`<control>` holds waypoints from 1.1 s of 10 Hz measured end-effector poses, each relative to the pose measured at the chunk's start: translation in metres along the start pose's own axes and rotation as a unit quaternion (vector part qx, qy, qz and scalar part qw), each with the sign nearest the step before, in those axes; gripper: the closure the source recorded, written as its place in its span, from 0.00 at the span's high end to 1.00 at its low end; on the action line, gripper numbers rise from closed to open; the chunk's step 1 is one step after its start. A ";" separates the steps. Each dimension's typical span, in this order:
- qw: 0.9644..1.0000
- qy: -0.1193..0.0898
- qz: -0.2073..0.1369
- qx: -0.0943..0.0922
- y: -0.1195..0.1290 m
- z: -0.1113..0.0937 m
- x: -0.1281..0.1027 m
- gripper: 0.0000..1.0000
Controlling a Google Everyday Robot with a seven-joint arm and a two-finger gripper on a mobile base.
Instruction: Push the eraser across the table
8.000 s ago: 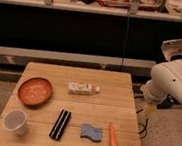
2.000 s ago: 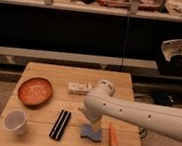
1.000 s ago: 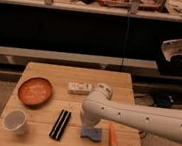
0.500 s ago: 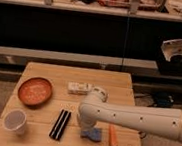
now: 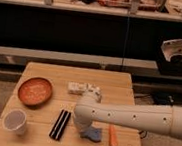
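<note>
- Camera view looking down on a small light wooden table [image 5: 49,71], its plank grain running left to right.
- Standing at the far left near the front corner: a white cup [image 5: 15,121], upright.
- Sitting just behind the cup: a round orange bowl [image 5: 35,91], well apart from the task's thing.
- Lying flat toward the front edge, left of centre: the eraser [image 5: 60,124], a long narrow black block with a pale line down its middle, pointing roughly front to back.
- Judging the eraser as light, stiff and unlikely to break, sliding easily on smooth wood; needing no grasp, only a flat push low against one long side near the middle, since pressing near an end is probably going to spin it.
- Hanging just right of the eraser, low over the table: the gripper [image 5: 80,128], largely merging with the bulky white wrist above it; cannot tell whether open or closed, but not touching the block.
- Resting behind the wrist, near the table's centre: a white bottle on its side, partly covered.
- Peeking out beneath the wrist: a blue sponge [image 5: 93,134], wavy-edged.
- Lying just right of the sponge: an orange carrot [image 5: 113,137], about as long as the eraser.
- Stretching in from the right edge: the thick white arm [image 5: 144,116], crossing the table's right side.
</note>
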 end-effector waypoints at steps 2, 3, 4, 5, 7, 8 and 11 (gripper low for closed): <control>1.000 -0.002 -0.003 -0.001 -0.005 0.006 0.000 0.00; 1.000 -0.003 -0.005 -0.002 -0.010 0.011 0.001 0.00; 1.000 -0.003 -0.008 -0.002 -0.014 0.015 0.001 0.00; 1.000 -0.004 -0.011 -0.003 -0.018 0.018 0.001 0.00; 1.000 -0.004 -0.013 -0.004 -0.022 0.024 0.003 0.00; 1.000 -0.003 -0.018 -0.004 -0.029 0.029 0.001 0.00; 1.000 -0.003 -0.028 -0.006 -0.043 0.038 -0.005 0.00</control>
